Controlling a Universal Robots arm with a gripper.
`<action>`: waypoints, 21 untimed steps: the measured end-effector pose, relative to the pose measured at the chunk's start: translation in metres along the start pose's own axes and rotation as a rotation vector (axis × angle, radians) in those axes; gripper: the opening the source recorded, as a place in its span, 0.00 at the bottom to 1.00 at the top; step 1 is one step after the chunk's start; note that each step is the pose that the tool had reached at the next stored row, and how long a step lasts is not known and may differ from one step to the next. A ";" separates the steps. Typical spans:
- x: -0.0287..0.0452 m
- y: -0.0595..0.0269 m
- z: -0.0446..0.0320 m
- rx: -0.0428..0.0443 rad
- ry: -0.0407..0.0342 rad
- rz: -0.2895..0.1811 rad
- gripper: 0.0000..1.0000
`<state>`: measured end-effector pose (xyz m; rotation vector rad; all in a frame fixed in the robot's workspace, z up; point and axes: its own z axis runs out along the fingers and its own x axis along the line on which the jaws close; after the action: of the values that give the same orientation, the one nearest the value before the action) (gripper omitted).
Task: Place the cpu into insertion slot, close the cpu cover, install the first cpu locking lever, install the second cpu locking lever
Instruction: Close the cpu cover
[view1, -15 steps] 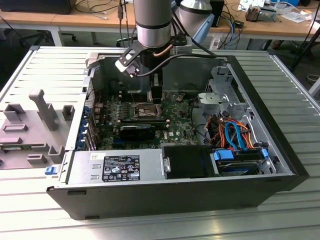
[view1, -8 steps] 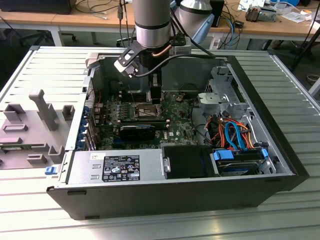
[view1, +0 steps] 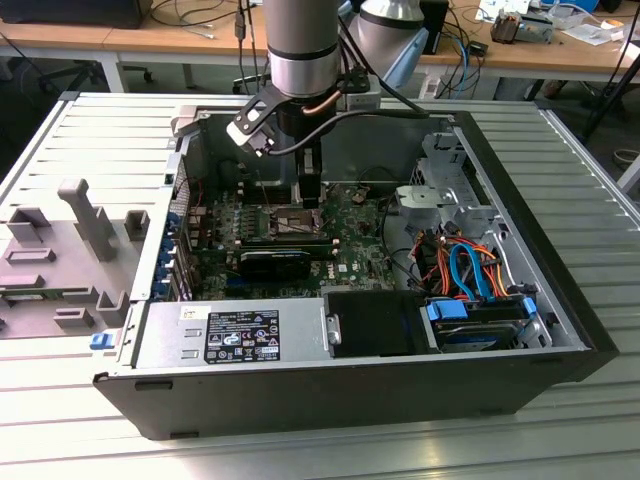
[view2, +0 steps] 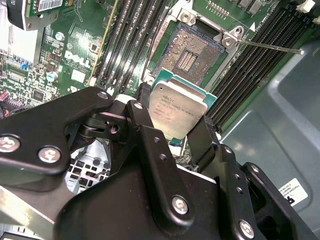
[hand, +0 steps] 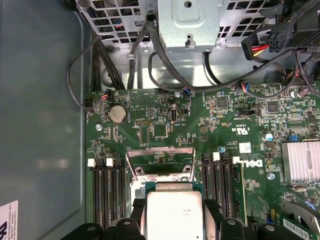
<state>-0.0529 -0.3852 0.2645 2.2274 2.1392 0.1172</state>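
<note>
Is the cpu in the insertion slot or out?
Out. The jaws of the gripper are shut on the cpu, short of the insertion slot, whose contact field lies bare in the second wrist view.

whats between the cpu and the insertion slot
Nothing. In the second wrist view the cpu, clamped in the gripper, hovers over the edge of the open insertion slot, with no object between them.

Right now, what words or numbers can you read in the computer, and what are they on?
Little that I can quote.
cpu, held in the gripper: faint print on its metal top, too small to read.
board: "DELL" in white; most other markings too small to read.
power supply label: white print on black, too small to read.
case sticker: dark print on white, too small to read.
</note>
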 end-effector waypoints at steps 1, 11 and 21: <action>0.0000 -0.0001 0.0000 0.0000 0.0000 0.000 0.55; -0.0001 -0.0041 0.0005 0.0002 0.0004 -0.005 0.55; -0.0002 -0.0068 0.0048 0.0005 0.0022 -0.025 0.55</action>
<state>-0.0592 -0.3850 0.2591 2.2007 2.1680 0.1181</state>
